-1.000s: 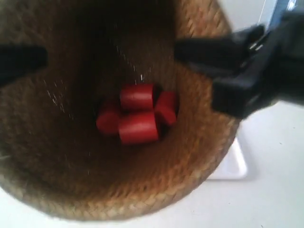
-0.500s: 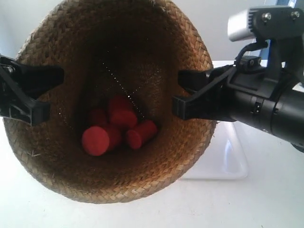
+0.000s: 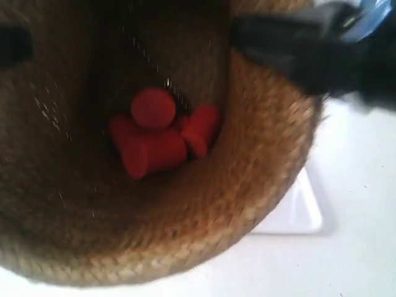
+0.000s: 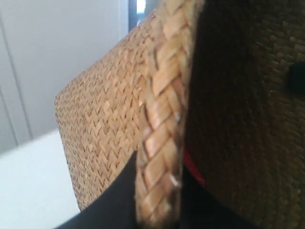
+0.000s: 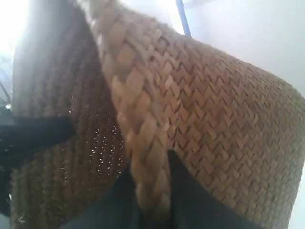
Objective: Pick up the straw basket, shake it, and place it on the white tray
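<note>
So the straw basket (image 3: 204, 210) pretty much fills the exterior view, a bit blurry, with its open mouth facing the camera. The white tray (image 3: 303, 213) is mostly hidden behind the basket. Only one corner pokes out past the basket's rim, and I can't tell whether the basket's base touches it. The left gripper (image 4: 159, 191) is clamped on the basket's braided rim, one finger outside the wall and one inside. The right gripper (image 5: 147, 195) is pinching the rim the same way on the opposite side of the basket. A few red cylinders (image 3: 154, 139) are bunched together at the bottom of the basket.
</note>
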You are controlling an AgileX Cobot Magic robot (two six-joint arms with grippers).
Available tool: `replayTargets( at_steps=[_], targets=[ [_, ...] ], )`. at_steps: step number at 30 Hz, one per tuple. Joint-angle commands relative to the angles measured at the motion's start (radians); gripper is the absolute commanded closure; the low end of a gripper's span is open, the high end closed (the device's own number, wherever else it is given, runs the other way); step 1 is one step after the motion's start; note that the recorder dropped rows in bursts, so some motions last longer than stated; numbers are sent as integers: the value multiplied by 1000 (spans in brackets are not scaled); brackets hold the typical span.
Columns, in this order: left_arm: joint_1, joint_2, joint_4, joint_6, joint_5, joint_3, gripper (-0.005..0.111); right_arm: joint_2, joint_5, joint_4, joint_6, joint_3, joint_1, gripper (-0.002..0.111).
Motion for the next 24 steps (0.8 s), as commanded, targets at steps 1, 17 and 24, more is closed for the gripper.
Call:
replayTargets(
  at_steps=[1, 17, 24],
  targets=[
    [0, 37, 83, 97, -186, 95, 107, 52, -258, -30, -72, 72, 7, 108],
    [54, 184, 32, 6, -146, 142, 107, 229, -184, -19, -48, 77, -10, 108],
    [44, 187, 26, -80, -107, 125, 107, 221, -114, -11, -107, 70, -10, 108]
  ],
)
